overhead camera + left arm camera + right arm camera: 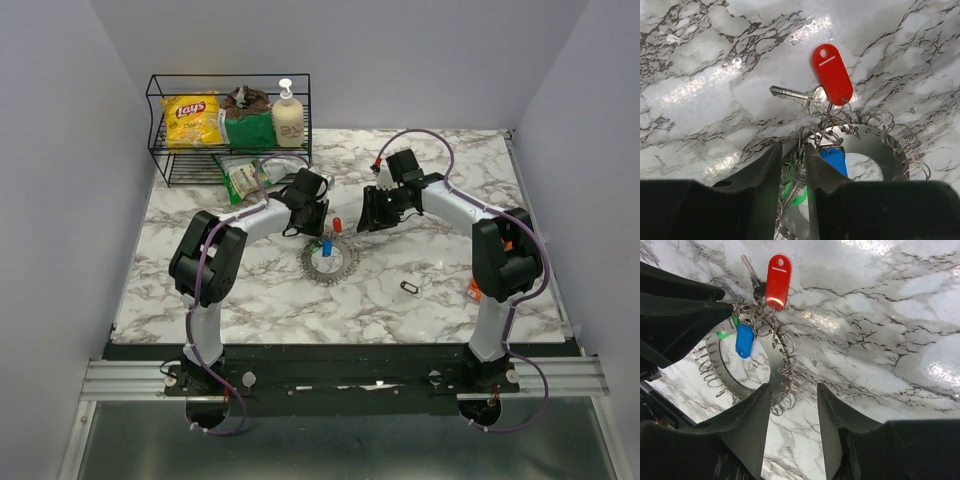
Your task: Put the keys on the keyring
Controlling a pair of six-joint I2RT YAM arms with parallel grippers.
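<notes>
A flat metal keyring disc with several small split rings round its rim lies mid-table. A red-headed key lies at its far edge, its silver blade on the marble. A blue-headed key lies over the disc's hole. My left gripper is nearly closed on a green-headed key and the rings at the disc's rim. My right gripper is open and empty, just above the table beside the disc's rim. The red key and blue key show there too.
A black wire basket at the back left holds a Lay's bag, a dark packet and a soap bottle. A green-white packet lies before it. A small black clip lies right of the disc.
</notes>
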